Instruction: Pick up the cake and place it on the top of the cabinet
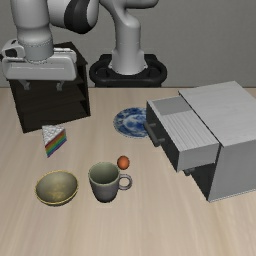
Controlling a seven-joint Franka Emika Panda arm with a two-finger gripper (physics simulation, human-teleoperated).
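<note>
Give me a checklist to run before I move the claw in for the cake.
1. The cake lies free on the table: ok.
2. The claw is centred over the cake: cannot tell; it shows just above it in the exterior view.
3. The bowl and mug stand apart from the cake: ok.
4. The cabinet top is flat and in view: ok.
5. The drawer is shut: not ok, it is pulled out.
</note>
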